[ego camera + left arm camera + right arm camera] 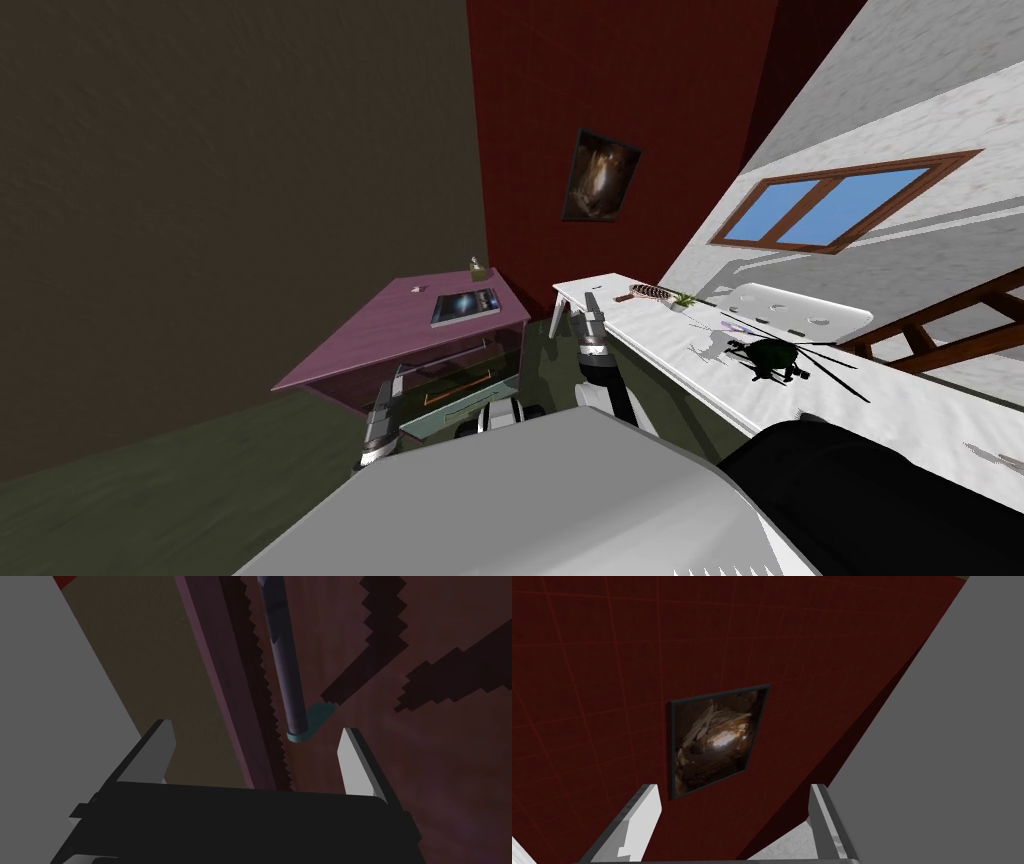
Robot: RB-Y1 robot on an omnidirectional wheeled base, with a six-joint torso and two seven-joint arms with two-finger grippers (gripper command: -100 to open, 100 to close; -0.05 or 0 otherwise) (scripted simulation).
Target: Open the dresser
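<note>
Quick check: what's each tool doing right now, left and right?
Left tool: open, empty, lined up on the dark bar handle, not gripping it.
Right tool: open, empty.

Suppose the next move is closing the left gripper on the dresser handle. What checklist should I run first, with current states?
1. The left gripper is open: ok.
2. The handle lines up between its fingers: ok.
3. Those fingers reach past the handle: cannot tell.
4. The right gripper is open, away from the dresser: ok.
5. The book lies on the dresser top, off the handle: ok.
</note>
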